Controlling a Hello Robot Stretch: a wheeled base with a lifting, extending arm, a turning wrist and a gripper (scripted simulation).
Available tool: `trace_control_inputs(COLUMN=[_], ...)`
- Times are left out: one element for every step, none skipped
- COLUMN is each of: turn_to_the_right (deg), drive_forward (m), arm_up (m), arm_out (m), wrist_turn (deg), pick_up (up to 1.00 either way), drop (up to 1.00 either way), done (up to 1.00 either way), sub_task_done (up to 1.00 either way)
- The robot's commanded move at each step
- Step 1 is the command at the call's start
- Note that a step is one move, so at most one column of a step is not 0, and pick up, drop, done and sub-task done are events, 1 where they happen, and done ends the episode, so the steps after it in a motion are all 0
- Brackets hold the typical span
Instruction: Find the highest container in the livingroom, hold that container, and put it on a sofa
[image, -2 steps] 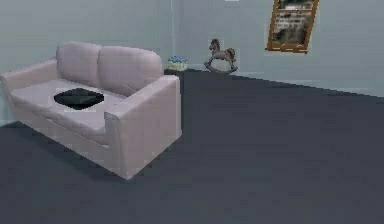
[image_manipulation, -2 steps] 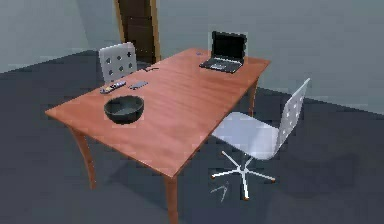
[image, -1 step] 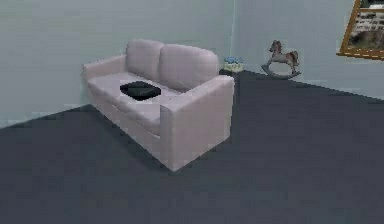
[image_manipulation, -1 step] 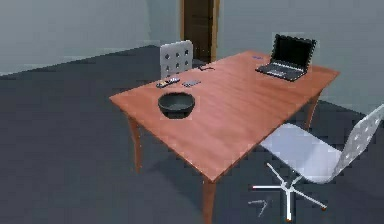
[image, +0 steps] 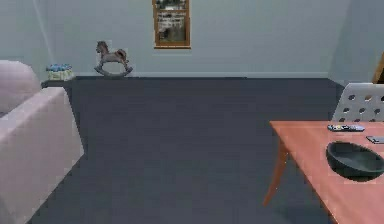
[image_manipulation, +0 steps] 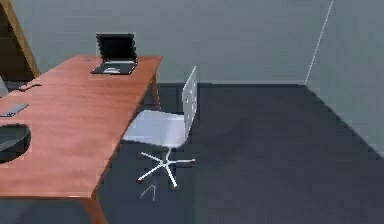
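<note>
A black bowl (image: 356, 160) rests on the reddish wooden table (image: 310, 140) at the forward view's right; its dark rim (image_manipulation: 10, 142) shows again at the arm side view's left edge. A pale pink sofa (image: 30, 135) stands at the forward view's left. Far back by the wall, a small container with bluish contents (image: 59, 72) sits beside the sofa's far end.
A grey rocking horse (image: 113, 59) stands by the far wall to the left of a framed picture (image: 171, 24). A white office chair (image_manipulation: 170, 128) is drawn up to the table (image_manipulation: 70, 110), which carries a laptop (image_manipulation: 116, 54) and small flat items (image_manipulation: 14, 109). Dark carpet lies between sofa and table.
</note>
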Motion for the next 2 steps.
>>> trace_control_inputs(turn_to_the_right=[45.0, 15.0], drive_forward=[0.0, 0.0], arm_up=[0.0, 0.0], arm_out=[0.0, 0.0], wrist_turn=[0.0, 0.0], pick_up=[0.0, 0.0], drop=[0.0, 0.0], done=[0.0, 0.0], sub_task_done=[0.0, 0.0])
